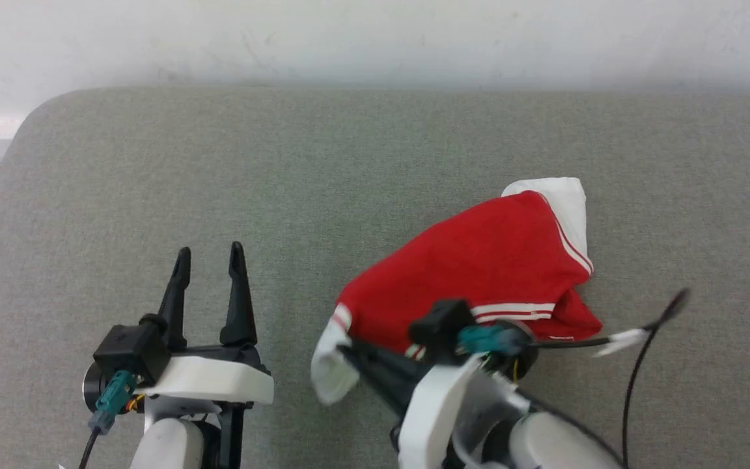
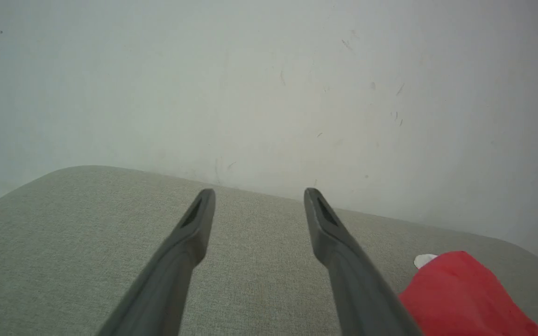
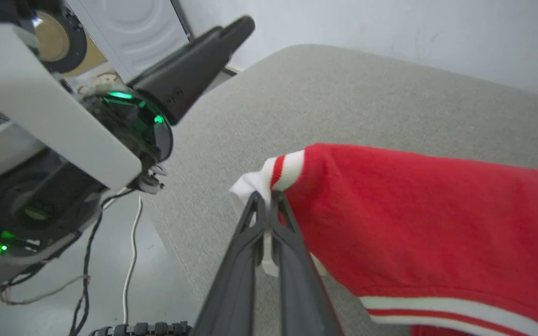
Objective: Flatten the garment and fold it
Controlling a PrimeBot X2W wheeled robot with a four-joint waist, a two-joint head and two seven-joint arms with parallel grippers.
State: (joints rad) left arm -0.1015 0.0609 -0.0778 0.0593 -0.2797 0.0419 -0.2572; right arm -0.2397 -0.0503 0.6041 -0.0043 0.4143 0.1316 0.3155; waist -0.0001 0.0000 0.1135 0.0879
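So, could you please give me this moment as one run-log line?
garment: crumpled, unfolded on grey padded surface | right hand: shut on white sleeve | left hand: open, empty, apart from garment

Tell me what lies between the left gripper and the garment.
Nothing but bare grey padded surface. In the head view the open left gripper stands apart from the garment, with just that surface between them.

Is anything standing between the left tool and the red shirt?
Nothing visible does. Bare grey fabric surface lies between the left tool and the crumpled red soft T-shirt with white sleeves, whose near sleeve the right tool pinches.
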